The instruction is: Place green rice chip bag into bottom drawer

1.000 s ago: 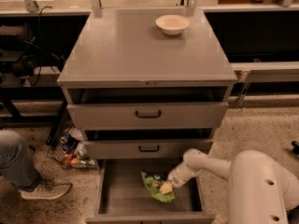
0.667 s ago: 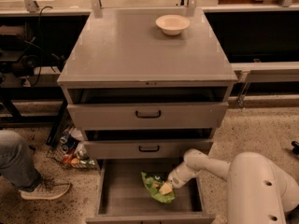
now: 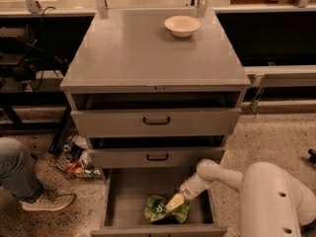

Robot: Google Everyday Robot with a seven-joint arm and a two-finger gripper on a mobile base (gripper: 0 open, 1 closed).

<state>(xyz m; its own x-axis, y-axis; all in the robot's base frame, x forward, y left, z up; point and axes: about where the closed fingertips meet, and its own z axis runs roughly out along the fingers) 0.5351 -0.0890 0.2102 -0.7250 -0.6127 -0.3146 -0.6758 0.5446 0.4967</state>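
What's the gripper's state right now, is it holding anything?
Gripper: down inside the pulled-out grey metal bottom drawer, at the crinkled bright-green rice chip bag; open or shut, and so whether it holds the bag, cannot be told.

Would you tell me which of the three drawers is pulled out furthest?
The bottom drawer: its floor shows, holding the green rice chip bag with the gripper at it; the two handled drawers above are barely out.

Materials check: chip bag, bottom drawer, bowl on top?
Green rice chip bag: thin, crinkled, glossy film, likely plastic; the gripper is over its right part. Bottom drawer: flat matte grey, looks like painted metal. Bowl: smooth cream, ceramic or plastic, can't tell.
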